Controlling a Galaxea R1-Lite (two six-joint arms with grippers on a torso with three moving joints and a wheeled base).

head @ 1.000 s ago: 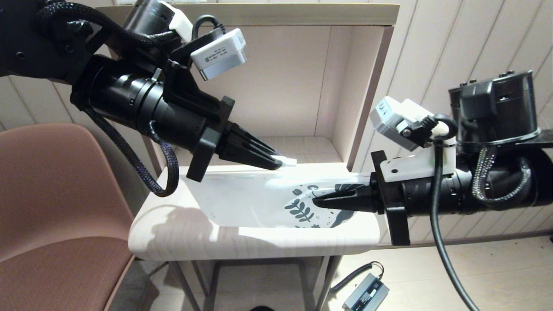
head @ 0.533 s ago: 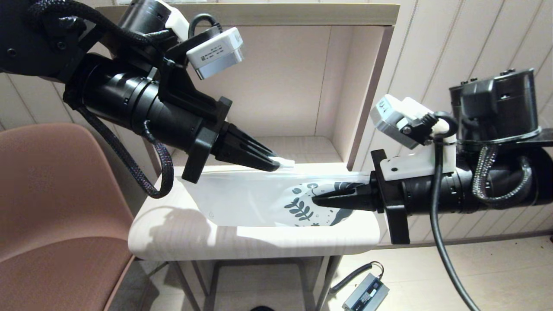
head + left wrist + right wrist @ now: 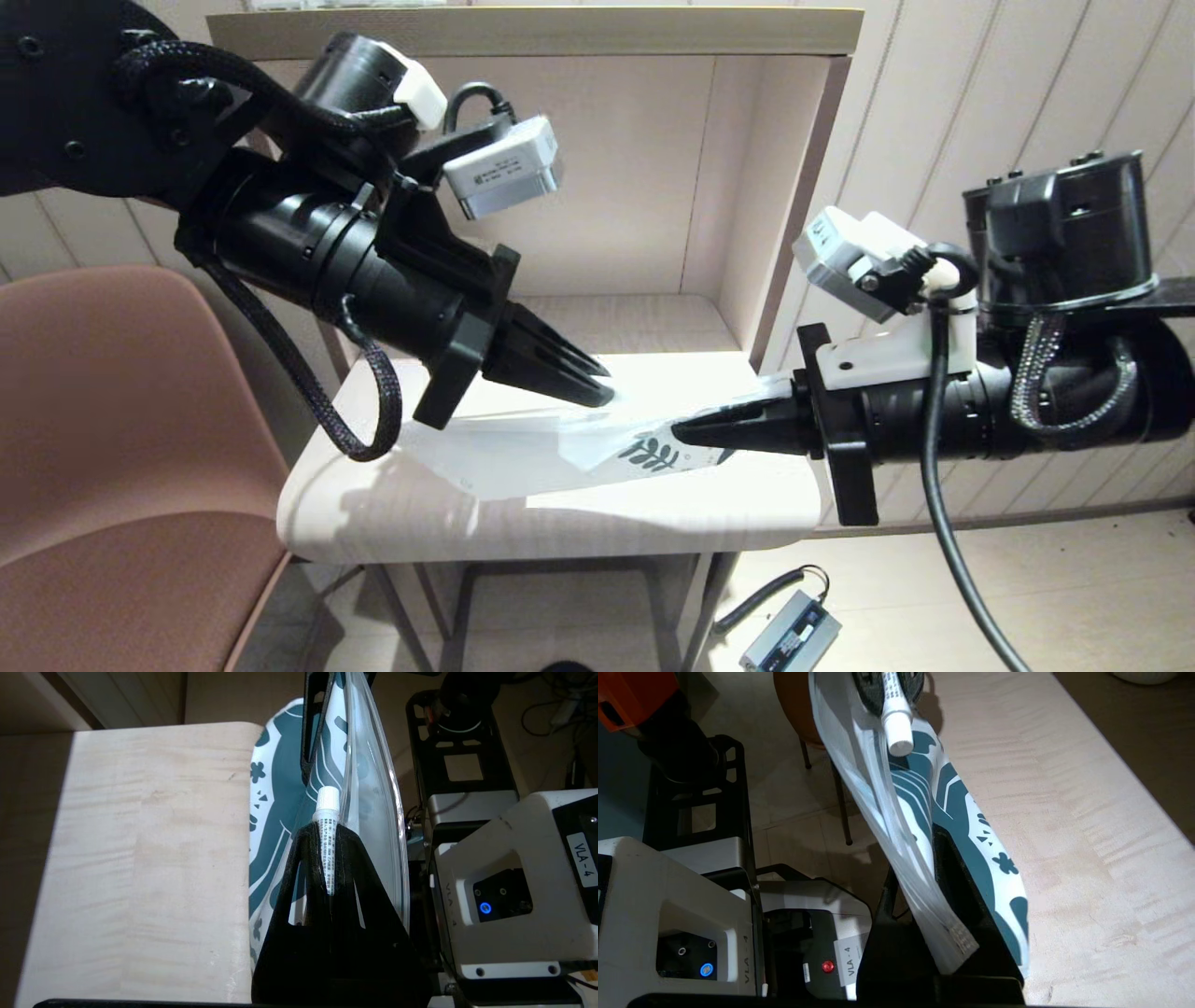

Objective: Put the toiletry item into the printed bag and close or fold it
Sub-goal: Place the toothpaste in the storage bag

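Pouch [image 3: 532, 453] now lifted, tilted, left gripper [image 3: 329, 858] pinching tube [image 3: 327, 826], visible only in wrist views

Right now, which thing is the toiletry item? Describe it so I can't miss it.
Start at the pale wooden table, then the printed bag lifted above it. At the bag's mouth, the left gripper is shut on the toiletry item: slim, white, round-capped.

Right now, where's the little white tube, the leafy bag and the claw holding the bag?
toiletry item [image 3: 326, 812], left wrist view, its white cap.
printed bag [image 3: 653, 451], head view, its leaf print.
right gripper [image 3: 680, 432], head view, its fingertips.
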